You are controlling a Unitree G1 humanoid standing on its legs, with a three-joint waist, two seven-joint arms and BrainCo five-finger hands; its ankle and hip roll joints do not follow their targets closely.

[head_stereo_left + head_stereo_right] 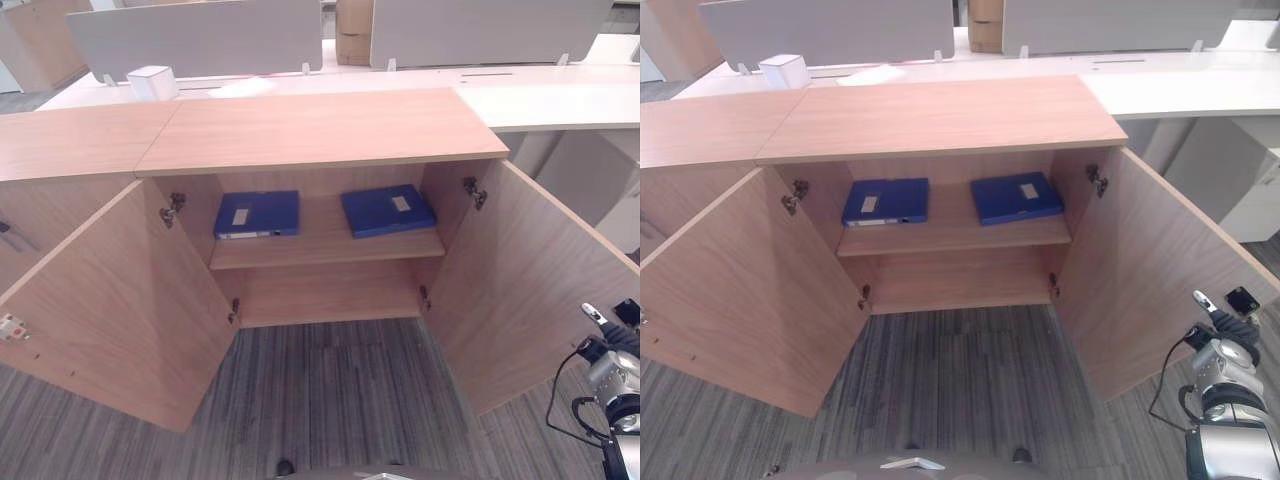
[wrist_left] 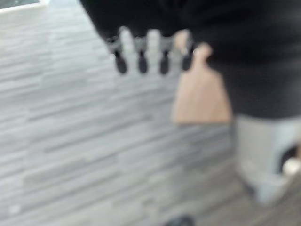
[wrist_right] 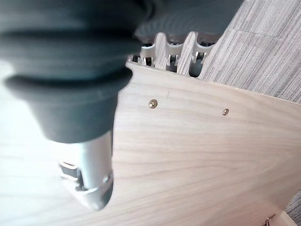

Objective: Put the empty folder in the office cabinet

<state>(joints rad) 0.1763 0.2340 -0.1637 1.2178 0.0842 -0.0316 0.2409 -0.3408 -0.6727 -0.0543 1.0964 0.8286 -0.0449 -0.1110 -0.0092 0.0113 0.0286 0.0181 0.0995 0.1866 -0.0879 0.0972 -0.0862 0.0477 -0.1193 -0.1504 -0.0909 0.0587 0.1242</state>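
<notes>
The wooden office cabinet (image 1: 320, 130) stands with both doors swung wide. Two blue folders lie flat on its shelf: one on the left (image 1: 257, 214), one on the right (image 1: 387, 210), each with a pale label. My right hand (image 1: 605, 335) is low at the outer edge of the right door (image 1: 520, 280). The right wrist view shows that hand (image 3: 89, 174) against the door's wooden face (image 3: 197, 155). My left hand (image 2: 141, 49) hangs over the grey floor with straight fingers and holds nothing. No folder is in either hand.
The left door (image 1: 120, 300) juts out toward me over striped grey carpet (image 1: 330, 390). Another wooden cabinet (image 1: 70, 140) adjoins on the left. Behind are white desks (image 1: 540, 95) with grey partition panels (image 1: 200, 35), a small white box (image 1: 152, 82) and a cardboard box (image 1: 352, 30).
</notes>
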